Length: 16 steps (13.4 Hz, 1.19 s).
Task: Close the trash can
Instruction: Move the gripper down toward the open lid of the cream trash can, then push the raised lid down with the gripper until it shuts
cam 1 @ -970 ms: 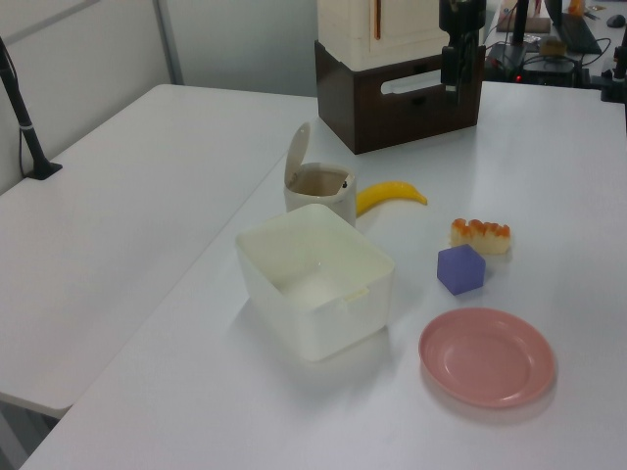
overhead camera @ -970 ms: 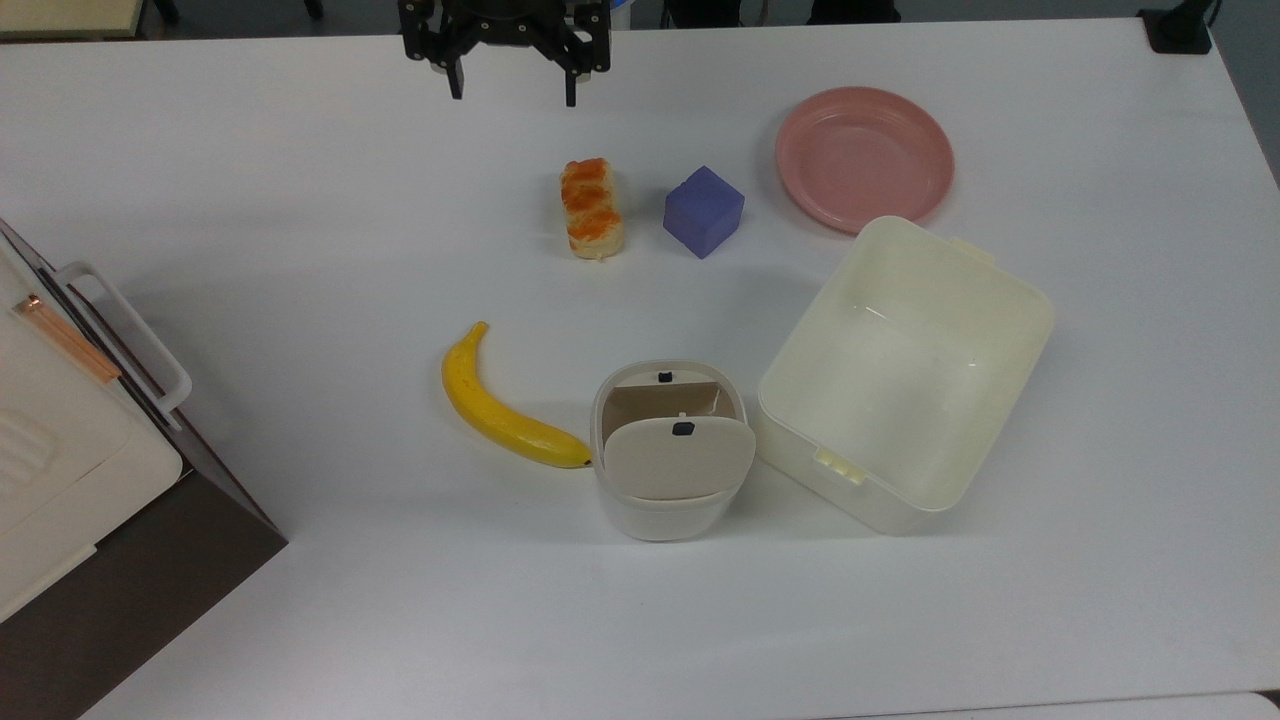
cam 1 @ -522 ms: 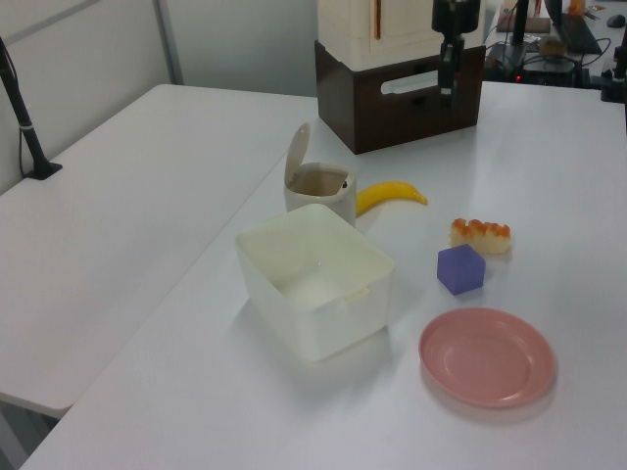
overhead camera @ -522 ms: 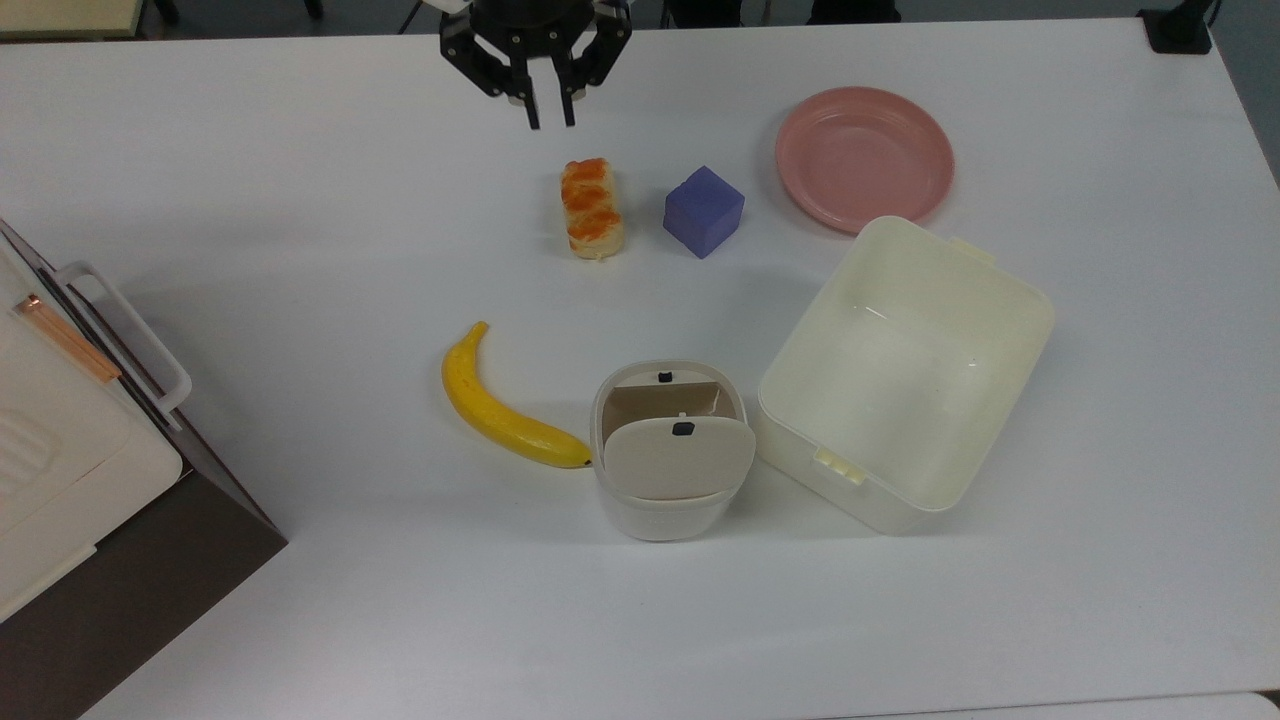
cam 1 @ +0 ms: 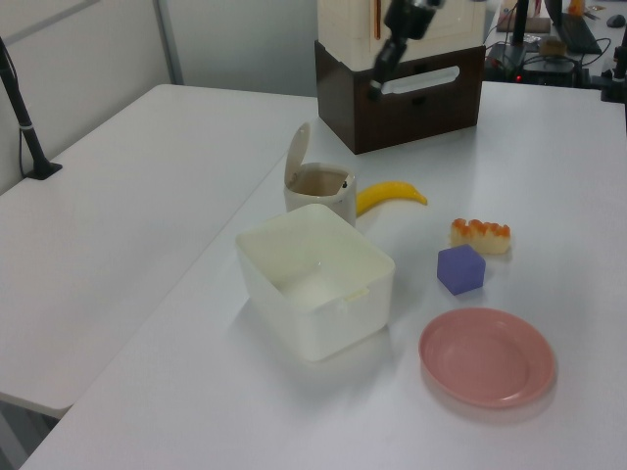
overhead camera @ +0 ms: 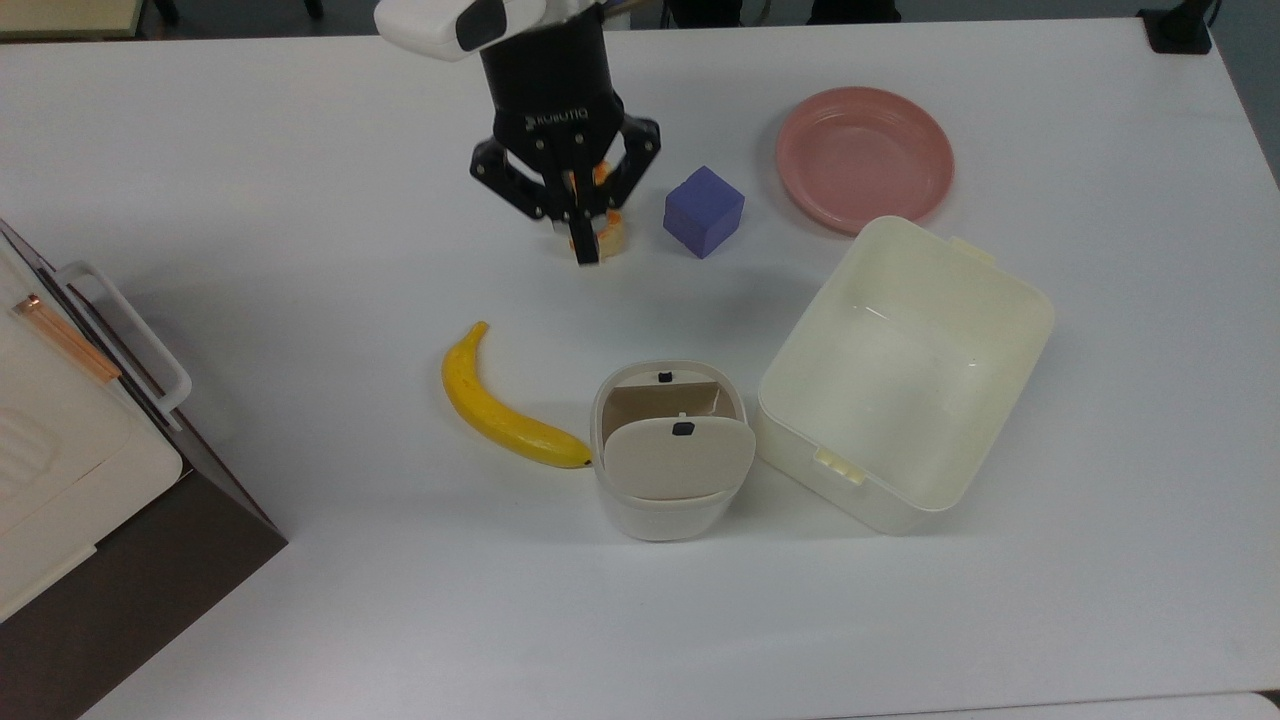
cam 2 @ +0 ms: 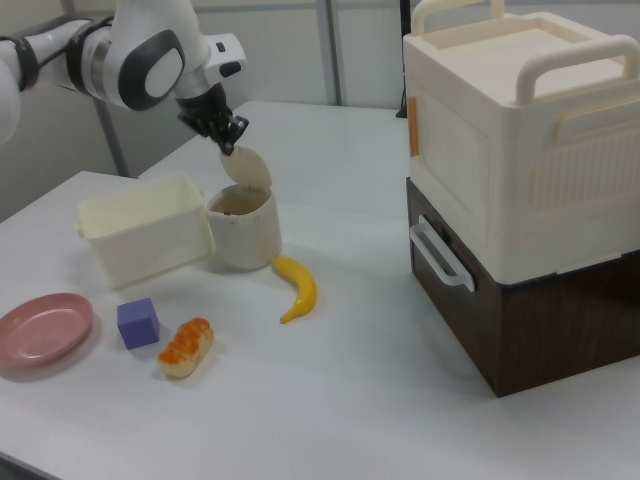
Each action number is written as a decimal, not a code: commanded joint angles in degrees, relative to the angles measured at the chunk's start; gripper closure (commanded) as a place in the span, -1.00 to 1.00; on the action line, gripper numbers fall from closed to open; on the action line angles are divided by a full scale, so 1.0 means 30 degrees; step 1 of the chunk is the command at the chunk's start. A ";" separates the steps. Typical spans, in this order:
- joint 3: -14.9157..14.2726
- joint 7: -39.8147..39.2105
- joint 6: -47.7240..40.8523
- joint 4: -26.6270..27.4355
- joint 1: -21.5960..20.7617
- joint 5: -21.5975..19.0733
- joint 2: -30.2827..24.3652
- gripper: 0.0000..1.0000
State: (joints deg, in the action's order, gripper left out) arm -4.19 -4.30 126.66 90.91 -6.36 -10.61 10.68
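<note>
We find the tool (overhead camera: 582,225) clenched and empty. The trash can (overhead camera: 668,500) stands open, lid (overhead camera: 678,458) upright. We advise pressing the lid's back face down squarely.

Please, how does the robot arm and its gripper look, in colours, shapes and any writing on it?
The arm is glossy white with rounded segments and dark grey round joint caps. Its gripper is black: a cylindrical body with small white lettering, then linkage fingers that taper toward the tips.
</note>
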 commanded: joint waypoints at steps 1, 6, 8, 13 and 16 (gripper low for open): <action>-0.0097 0.2569 0.4812 -0.2523 -0.1130 0.0163 0.3112 1.00; -0.0184 0.4619 0.9714 -0.3226 -0.1863 0.1831 0.5194 1.00; -0.0184 0.5501 1.0163 -0.3466 -0.1865 0.3030 0.5727 1.00; -0.0126 0.5506 0.8036 -0.2794 -0.1865 0.3389 0.5117 1.00; -0.0097 0.5389 0.6123 -0.2647 -0.1894 0.3389 0.5113 1.00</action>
State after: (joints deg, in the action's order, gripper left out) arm -4.11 10.80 150.12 81.80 -11.43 -1.62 27.37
